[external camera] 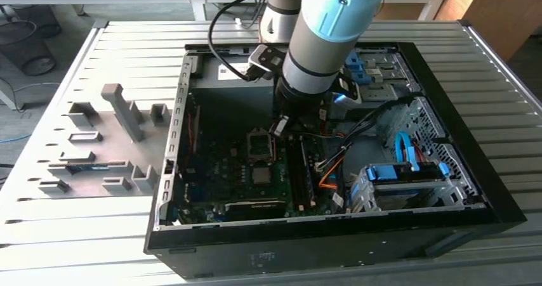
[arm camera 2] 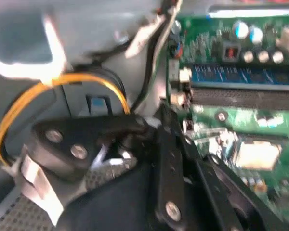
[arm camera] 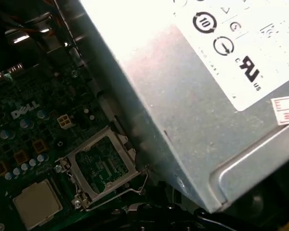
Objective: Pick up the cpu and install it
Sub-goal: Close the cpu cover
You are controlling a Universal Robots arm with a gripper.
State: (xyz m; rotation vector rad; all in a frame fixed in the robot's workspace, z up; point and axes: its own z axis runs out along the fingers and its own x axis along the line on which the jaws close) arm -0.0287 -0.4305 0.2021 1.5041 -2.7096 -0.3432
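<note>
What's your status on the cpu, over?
End effector low inside the case, above the motherboard. Cpu lying on the board beside the socket. Power-supply box close alongside.

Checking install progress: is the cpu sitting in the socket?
No, in the first wrist view the cpu lies beside the empty socket.

In the exterior view, the far part of the green motherboard (external camera: 222,178) is hidden by the grey-and-blue robot arm (external camera: 326,45). In the second wrist view, the small pale square cpu (arm camera 2: 257,154) is blurred. In the first wrist view, the grey metal power-supply box (arm camera: 197,110) is cut off by the edges.
</note>
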